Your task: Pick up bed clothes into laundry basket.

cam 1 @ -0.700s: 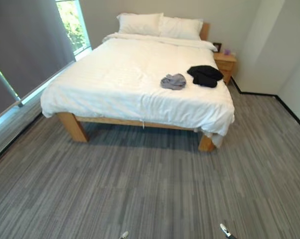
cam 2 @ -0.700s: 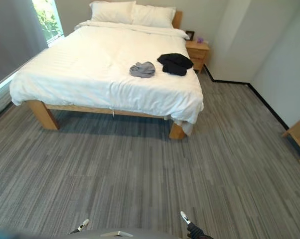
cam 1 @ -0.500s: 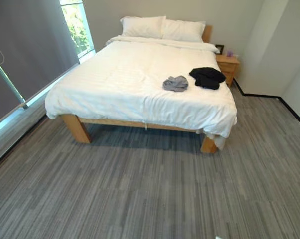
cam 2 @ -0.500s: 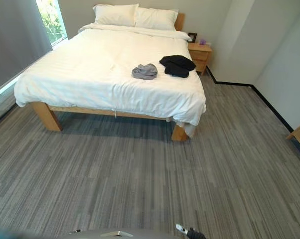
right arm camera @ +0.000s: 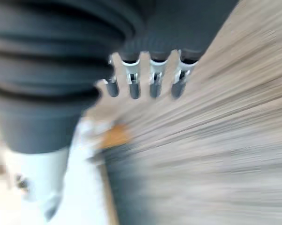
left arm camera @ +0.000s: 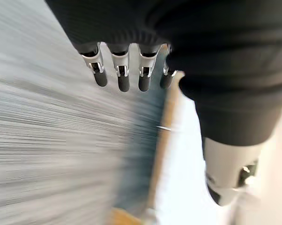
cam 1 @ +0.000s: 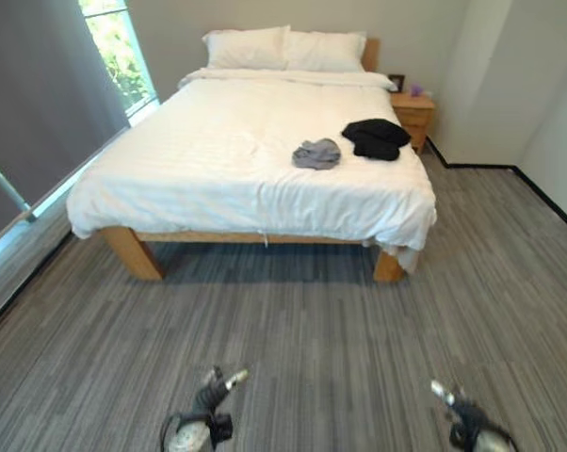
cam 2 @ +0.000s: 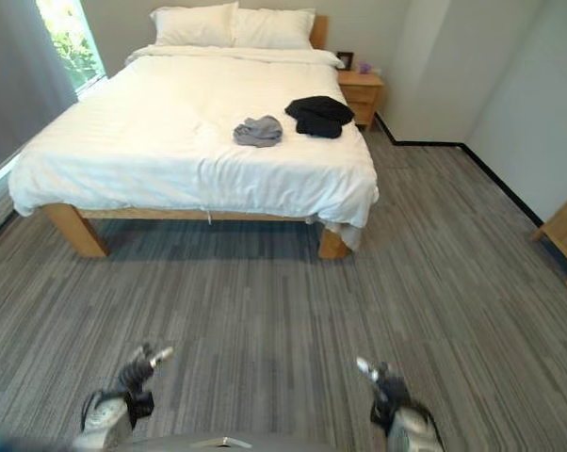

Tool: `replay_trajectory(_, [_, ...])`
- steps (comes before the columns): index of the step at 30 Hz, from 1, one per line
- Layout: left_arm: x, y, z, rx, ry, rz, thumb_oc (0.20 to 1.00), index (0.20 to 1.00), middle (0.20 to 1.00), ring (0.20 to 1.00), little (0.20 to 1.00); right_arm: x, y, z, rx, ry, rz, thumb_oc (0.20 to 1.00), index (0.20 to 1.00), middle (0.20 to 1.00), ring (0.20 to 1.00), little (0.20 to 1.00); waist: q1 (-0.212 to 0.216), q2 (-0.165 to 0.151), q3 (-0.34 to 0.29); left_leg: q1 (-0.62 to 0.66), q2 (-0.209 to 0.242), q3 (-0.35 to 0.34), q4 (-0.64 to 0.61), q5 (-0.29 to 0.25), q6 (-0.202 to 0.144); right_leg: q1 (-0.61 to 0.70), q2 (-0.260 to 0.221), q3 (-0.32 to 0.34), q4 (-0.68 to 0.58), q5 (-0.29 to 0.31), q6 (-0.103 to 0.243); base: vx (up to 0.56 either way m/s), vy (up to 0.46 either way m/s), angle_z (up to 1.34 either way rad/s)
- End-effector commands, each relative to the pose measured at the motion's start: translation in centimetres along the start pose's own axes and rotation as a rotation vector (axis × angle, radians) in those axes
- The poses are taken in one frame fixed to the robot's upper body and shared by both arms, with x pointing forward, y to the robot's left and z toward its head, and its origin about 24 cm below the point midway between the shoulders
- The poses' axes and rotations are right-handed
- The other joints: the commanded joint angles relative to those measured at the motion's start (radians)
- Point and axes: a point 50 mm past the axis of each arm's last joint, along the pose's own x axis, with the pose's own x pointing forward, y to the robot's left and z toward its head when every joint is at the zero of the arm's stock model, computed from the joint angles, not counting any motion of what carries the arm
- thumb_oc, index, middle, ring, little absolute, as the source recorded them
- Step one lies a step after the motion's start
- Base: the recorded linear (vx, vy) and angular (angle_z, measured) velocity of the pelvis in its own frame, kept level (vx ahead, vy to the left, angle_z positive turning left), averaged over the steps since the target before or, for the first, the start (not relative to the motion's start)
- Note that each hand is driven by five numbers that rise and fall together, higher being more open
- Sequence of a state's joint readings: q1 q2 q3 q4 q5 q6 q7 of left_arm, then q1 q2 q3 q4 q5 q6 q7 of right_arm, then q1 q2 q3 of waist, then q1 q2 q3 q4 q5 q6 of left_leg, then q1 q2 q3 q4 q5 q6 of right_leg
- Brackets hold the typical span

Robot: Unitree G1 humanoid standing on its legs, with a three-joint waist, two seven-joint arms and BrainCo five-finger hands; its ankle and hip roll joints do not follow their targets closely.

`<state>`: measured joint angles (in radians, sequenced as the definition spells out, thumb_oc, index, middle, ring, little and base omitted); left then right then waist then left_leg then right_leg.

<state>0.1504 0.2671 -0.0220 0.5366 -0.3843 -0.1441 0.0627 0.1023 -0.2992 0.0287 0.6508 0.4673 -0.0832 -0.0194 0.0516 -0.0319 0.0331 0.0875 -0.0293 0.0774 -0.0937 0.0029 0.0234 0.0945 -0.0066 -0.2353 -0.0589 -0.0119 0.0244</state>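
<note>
A crumpled grey garment [cam 1: 317, 153] lies on the white bed [cam 1: 218, 160], right of its middle. Just to its right, nearer the nightstand, lies a bundled black garment [cam 1: 376, 138]. My left hand [cam 1: 210, 397] and right hand [cam 1: 464, 421] hover well above the floor, well short of the bed. Both are open and hold nothing. In the wrist views the left hand's fingers [left arm camera: 122, 75] and the right hand's fingers [right arm camera: 154, 79] hang over the carpet.
Two white pillows [cam 1: 283, 47] sit at the headboard. A wooden nightstand [cam 1: 413, 105] stands at the bed's far right corner. A window [cam 1: 114, 52] is on the left, and a wooden piece of furniture [cam 2: 566, 245] on the right. Grey carpet [cam 1: 293, 330] lies before the bed.
The camera has shifted. Both hands have risen into the bottom of the eye views. The two garments lie where they were.
</note>
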Motion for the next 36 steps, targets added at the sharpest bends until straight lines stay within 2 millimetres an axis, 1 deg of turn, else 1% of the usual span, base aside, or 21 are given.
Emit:
replay_trajectory(1, [0.3,-0.3,3.7,-0.052,-0.169,-0.036,1.000,1.000,1.000,1.000,1.000,0.5,0.3,4.7,-0.071,-0.193,0.036,1.000,1.000,1.000,1.000,1.000,0.002,-0.017,0.002,-0.027,0.033,0.042,0.006,0.025,-0.061,-0.027,-0.103,-0.056,-0.028,0.104,0.114,0.00,0.008,-0.04])
replay_trajectory(2, [0.3,-0.3,3.7,-0.051,-0.168,-0.036,1.000,1.000,1.000,1.000,1.000,0.5,0.2,4.7,-0.071,-0.192,0.036,1.000,1.000,1.000,1.000,1.000,0.002,-0.017,0.001,-0.026,0.033,0.042,0.006,0.025,-0.061,-0.027,-0.103,-0.056,-0.028,0.104,0.114,0.00,0.000,0.00])
replay_trajectory(3, [0.0,-0.6,3.9,-0.037,-0.188,-0.052,1.000,1.000,1.000,1.000,1.000,0.1,1.0,5.3,-0.081,-0.235,0.063,1.000,1.000,1.000,1.000,1.000,0.003,-0.017,0.003,-0.026,0.033,0.042,0.006,0.023,-0.060,-0.027,-0.105,-0.056,-0.028,0.103,0.115,0.01,0.008,-0.06])
replay_trajectory(5, [0.0,-1.2,4.8,-0.048,-0.223,-0.074,1.000,1.000,1.000,1.000,1.000,-0.2,1.9,5.6,-0.072,-0.263,0.102,1.000,1.000,1.000,1.000,1.000,0.003,-0.018,0.008,-0.030,0.033,0.042,0.006,0.023,-0.059,-0.031,-0.106,-0.057,-0.028,0.103,0.115,0.00,0.010,-0.09])
replay_trajectory(7, [-0.3,-1.7,5.1,-0.018,-0.241,-0.101,1.000,1.000,1.000,1.000,1.000,-0.6,2.8,5.3,-0.085,-0.264,0.146,1.000,1.000,1.000,1.000,1.000,0.002,-0.018,0.014,-0.030,0.033,0.044,0.006,0.020,-0.057,-0.031,-0.107,-0.056,-0.028,0.103,0.114,0.00,0.006,-0.07])
replay_trajectory(8, [-0.5,-1.7,5.6,0.026,-0.265,-0.116,1.000,1.000,1.000,1.000,1.000,-1.0,3.4,5.4,-0.117,-0.278,0.190,1.000,1.000,1.000,1.000,1.000,-0.002,-0.018,0.017,-0.026,0.033,0.048,0.006,0.015,-0.057,-0.029,-0.107,-0.055,-0.028,0.100,0.113,0.02,0.008,-0.03])
replay_trajectory(9, [-0.6,-1.7,5.4,0.021,-0.260,-0.118,1.000,1.000,1.000,1.000,1.000,-1.3,3.5,5.5,-0.128,-0.289,0.206,1.000,1.000,1.000,1.000,1.000,-0.005,-0.017,0.019,-0.025,0.033,0.050,0.006,0.014,-0.058,-0.028,-0.107,-0.054,-0.028,0.100,0.113,0.00,0.000,0.00])
replay_trajectory(12, [-0.9,-1.4,5.2,0.030,-0.258,-0.107,1.000,1.000,1.000,1.000,1.000,-1.8,3.6,5.5,-0.135,-0.300,0.226,1.000,1.000,1.000,1.000,1.000,-0.017,-0.017,0.019,-0.021,0.034,0.060,0.006,0.011,-0.057,-0.028,-0.105,-0.044,-0.028,0.098,0.112,0.01,0.000,-0.02])
replay_trajectory(16, [-1.4,-0.2,5.0,0.054,-0.262,-0.057,1.000,1.000,1.000,1.000,1.000,-2.4,3.2,6.2,-0.133,-0.337,0.234,1.000,1.000,1.000,1.000,1.000,-0.030,-0.019,0.020,-0.012,0.036,0.077,0.006,0.002,-0.056,-0.026,-0.103,-0.030,-0.028,0.097,0.110,0.03,0.009,-0.12])
replay_trajectory(18, [-1.3,0.5,5.4,0.082,-0.275,-0.020,1.000,1.000,1.000,1.000,1.000,-2.2,3.2,6.6,-0.103,-0.357,0.222,1.000,1.000,1.000,1.000,1.000,-0.038,-0.021,0.021,-0.010,0.037,0.087,0.006,0.000,-0.056,-0.030,-0.102,-0.020,-0.028,0.098,0.110,0.03,0.013,-0.18])
replay_trajectory(20, [-1.3,0.9,5.9,0.088,-0.296,0.007,1.000,1.000,1.000,1.000,1.000,-2.3,3.2,7.3,-0.088,-0.386,0.216,1.000,1.000,1.000,1.000,1.000,-0.043,-0.023,0.021,-0.010,0.038,0.092,0.006,-0.001,-0.056,-0.034,-0.102,-0.013,-0.028,0.100,0.110,0.02,0.016,-0.15])
replay_trajectory(24, [-1.1,0.7,5.9,0.080,-0.295,0.006,1.000,1.000,1.000,1.000,1.000,-2.2,3.1,7.3,-0.106,-0.388,0.202,1.000,1.000,1.000,1.000,1.000,-0.046,-0.024,0.018,-0.010,0.038,0.097,0.006,-0.003,-0.056,-0.036,-0.102,-0.009,-0.028,0.101,0.109,0.02,0.008,-0.09])
replay_trajectory(29, [-1.1,0.5,5.9,0.115,-0.291,-0.014,1.000,1.000,1.000,1.000,1.000,-2.3,2.9,7.1,-0.142,-0.381,0.198,1.000,1.000,1.000,1.000,1.000,-0.049,-0.022,0.016,-0.007,0.037,0.097,0.006,-0.007,-0.055,-0.031,-0.101,-0.009,-0.028,0.095,0.108,0.04,0.013,-0.02])
replay_trajectory(36, [-1.0,0.4,5.5,0.092,-0.273,-0.006,1.000,1.000,1.000,1.000,1.000,-2.2,3.8,7.4,-0.186,-0.389,0.232,1.000,1.000,1.000,1.000,1.000,-0.047,-0.020,0.014,-0.006,0.034,0.103,0.006,-0.010,-0.052,-0.032,-0.103,-0.003,-0.028,0.096,0.109,0.01,0.002,0.00])
